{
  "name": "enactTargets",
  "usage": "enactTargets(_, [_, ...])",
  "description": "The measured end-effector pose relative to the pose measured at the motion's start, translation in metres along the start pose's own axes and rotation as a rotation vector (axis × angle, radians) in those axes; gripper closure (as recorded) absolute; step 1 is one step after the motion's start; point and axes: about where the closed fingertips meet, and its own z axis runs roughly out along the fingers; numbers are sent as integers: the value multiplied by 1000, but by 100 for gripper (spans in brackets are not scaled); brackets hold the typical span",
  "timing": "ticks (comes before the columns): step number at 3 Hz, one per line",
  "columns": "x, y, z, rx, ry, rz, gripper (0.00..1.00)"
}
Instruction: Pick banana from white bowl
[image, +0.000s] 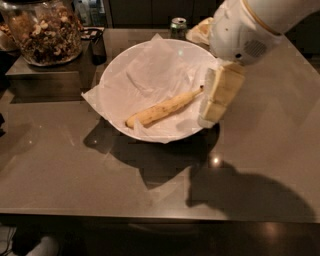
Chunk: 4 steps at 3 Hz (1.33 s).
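Grey surface (75, 170) under white bowl (116, 75) with banana (162, 107) inside, claw (211, 119) over rim near stem tip, its width impossible to tell.

Nothing readable is showing on any object. The gripper (211, 116) is hovering at the rim of the white bowl (106, 80), just beside the stem end of the banana (162, 107).

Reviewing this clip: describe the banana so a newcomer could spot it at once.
On the grey counter, find the wide, paper-lined white bowl. The banana lies diagonally inside it, dark stem tip toward the end effector at the bowl's right rim. It is slim, curved, brown-speckled yellow, unlike the pale, blocky end effector or the nut jar at back left.
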Motion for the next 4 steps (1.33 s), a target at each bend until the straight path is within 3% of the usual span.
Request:
enactTargets(1, [-31,-20,36,-65,-70,-72,0])
enactTargets(4, [-25,-28,55,-86,-100,-57,0])
